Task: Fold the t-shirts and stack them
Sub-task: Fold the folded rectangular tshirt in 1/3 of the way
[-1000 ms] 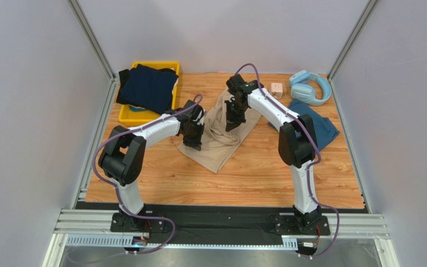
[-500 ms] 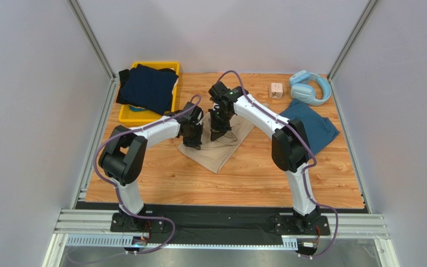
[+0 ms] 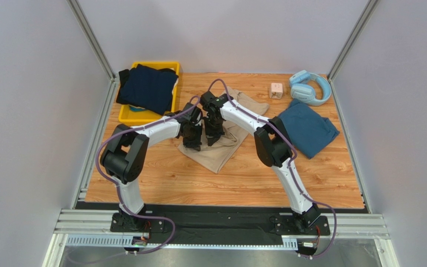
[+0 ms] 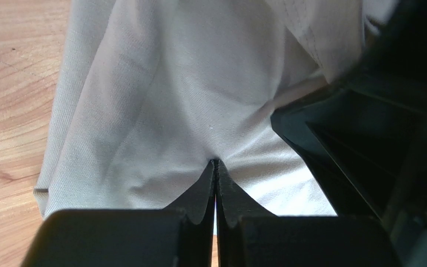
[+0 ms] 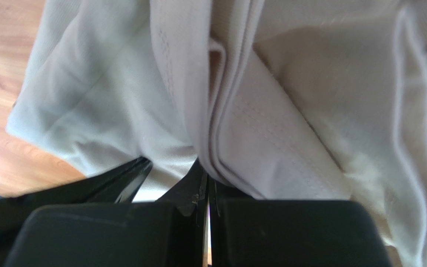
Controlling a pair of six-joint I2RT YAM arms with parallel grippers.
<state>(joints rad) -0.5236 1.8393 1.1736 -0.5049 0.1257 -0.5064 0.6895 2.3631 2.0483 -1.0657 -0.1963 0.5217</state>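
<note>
Two white robot arms reach in over a wooden table (image 3: pixel 254 178) and meet near its middle, their black grippers side by side and almost touching. The left gripper (image 3: pixel 192 140) has its two fingers pressed together, pinching a pucker of a large beige cotton t-shirt (image 3: pixel 219 153). In the left wrist view the closed fingertips (image 4: pixel 211 177) bite into the pale cloth, with bare wood to their left and the dark body of the other gripper close on their right. The right gripper (image 3: pixel 213 136) is likewise closed on the same shirt. Its wrist view shows several stacked folds of stitched hem running down into the meeting fingers (image 5: pixel 199 186). The beige shirt lies rumpled beneath and around both grippers, one corner pointing towards the arm bases and another part stretching away beyond the right gripper. Well off to the right of the right gripper, a teal-blue t-shirt (image 3: pixel 307 128) lies flat on the wood. Beyond it, at the far edge, sit light-blue plastic headphones (image 3: pixel 310 88) and a small pale cube (image 3: pixel 277 90). To the far left of the left gripper, a dark navy t-shirt (image 3: pixel 148 89) is draped over a yellow plastic bin (image 3: pixel 126 115).
</note>
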